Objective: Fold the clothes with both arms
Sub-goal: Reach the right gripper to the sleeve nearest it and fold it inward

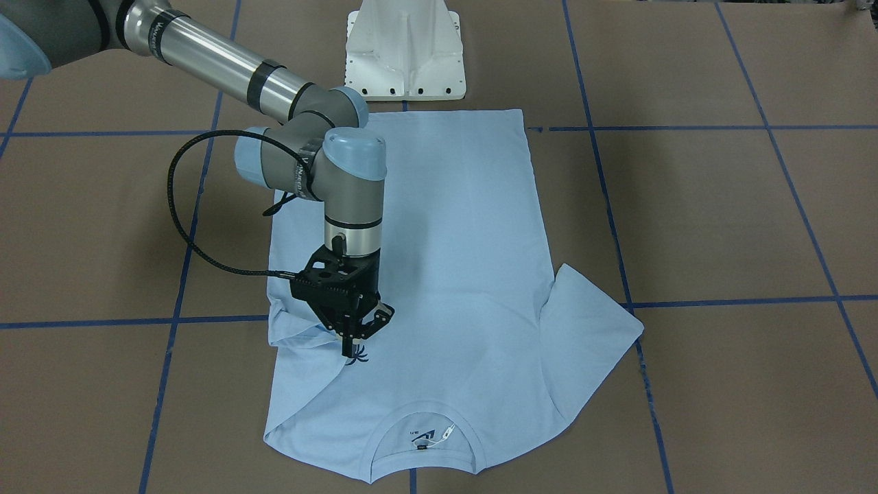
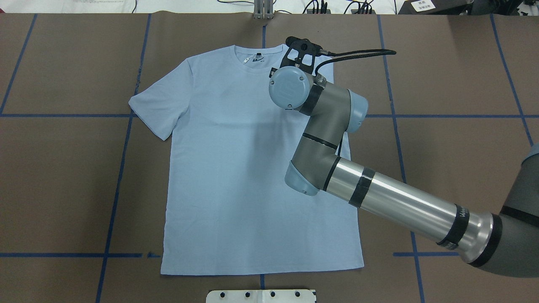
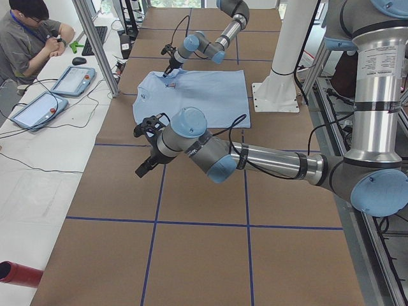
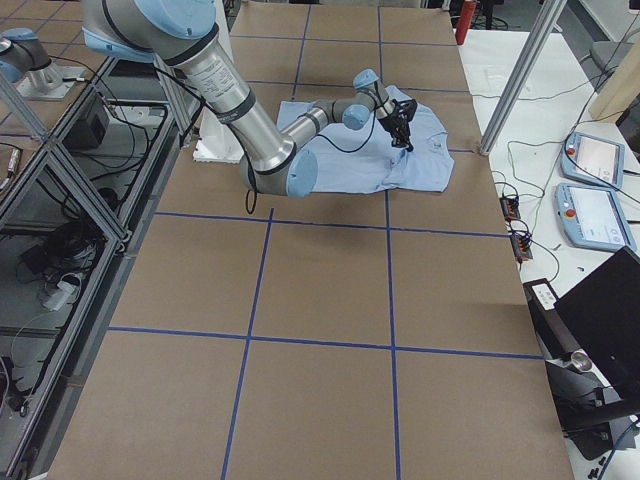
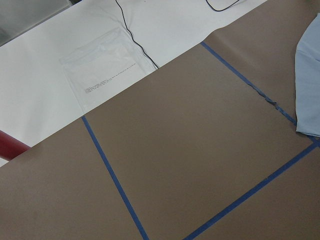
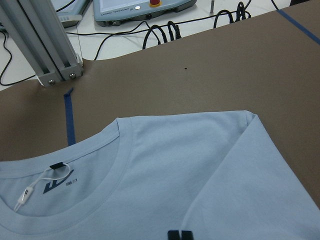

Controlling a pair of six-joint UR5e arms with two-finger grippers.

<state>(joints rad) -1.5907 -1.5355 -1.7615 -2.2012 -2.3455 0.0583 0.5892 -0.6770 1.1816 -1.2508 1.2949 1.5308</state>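
A light blue T-shirt [image 1: 466, 240] is pinched at the sleeve [image 1: 285, 329] by the black right hand [image 1: 350, 350]; left hand [image 3: 141, 171]: open and empty

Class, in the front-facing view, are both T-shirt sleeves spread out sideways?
No: the T-shirt has one sleeve spread out, the other folded onto its chest at the right gripper.

Bright, even light falls from above, so shadows stay soft — only a faint grey patch lies on the shirt [image 2: 210, 189] beside the right arm [image 2: 400, 202], whose bare metal tube carries a long white streak of glare. The front view has a cool greenish cast, and the white table [image 5: 65, 60] in the left wrist view is nearly washed out. In the right wrist view the shirt is sharp while the right tool [image 6: 180, 235] is a dark blur — and in the side views the poles [image 3: 95, 44] lean outward.
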